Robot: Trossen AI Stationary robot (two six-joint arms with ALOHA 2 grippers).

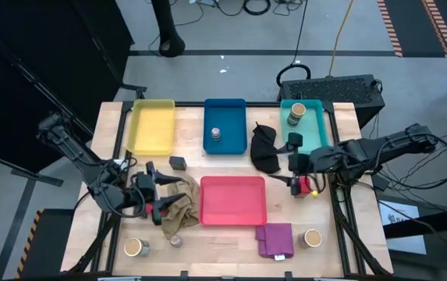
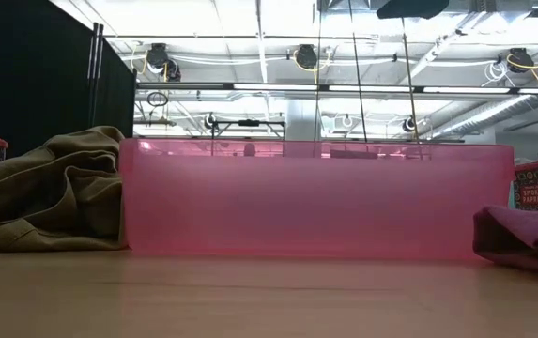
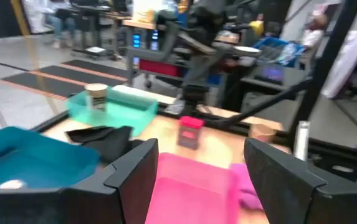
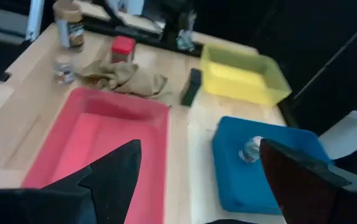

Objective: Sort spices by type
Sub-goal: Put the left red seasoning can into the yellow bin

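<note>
Red cube [image 1: 311, 186] sits under our right gripper [image 1: 299, 183], fingers wide and empty; left gripper [image 1: 157, 200] part open (moving); carry it toward nine o'clock into the pink tray [image 1: 233, 200].

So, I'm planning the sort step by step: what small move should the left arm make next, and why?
Probably lower the open left gripper onto the red cube below it beside the beige cloth and close. The cube sits outside any tray, the jaws are empty, and the pink tray beside it holds nothing yet.
</note>
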